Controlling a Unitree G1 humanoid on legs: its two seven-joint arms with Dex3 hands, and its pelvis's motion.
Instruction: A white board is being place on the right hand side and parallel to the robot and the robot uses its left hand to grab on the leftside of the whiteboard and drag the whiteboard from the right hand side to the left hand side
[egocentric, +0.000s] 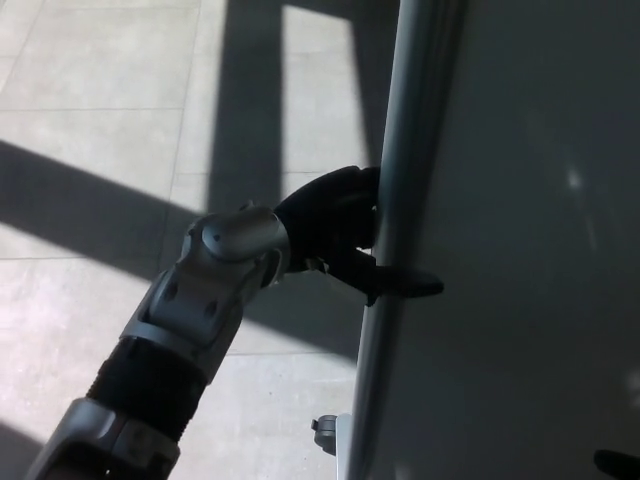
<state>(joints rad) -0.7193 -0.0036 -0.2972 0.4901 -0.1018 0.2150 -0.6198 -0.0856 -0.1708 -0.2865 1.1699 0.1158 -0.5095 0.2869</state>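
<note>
Sunlit tiled floor (110, 80), long shadows

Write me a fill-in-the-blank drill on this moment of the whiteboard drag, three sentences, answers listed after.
1. The robot's left hand is closed on the ____ edge of the whiteboard.
2. One black finger lies across the board's pale ____, pointing toward picture right.
3. Sunlight and broad dark ____ stripe the tiled floor beside the arm.

Missing words: left; frame; shadows
</note>
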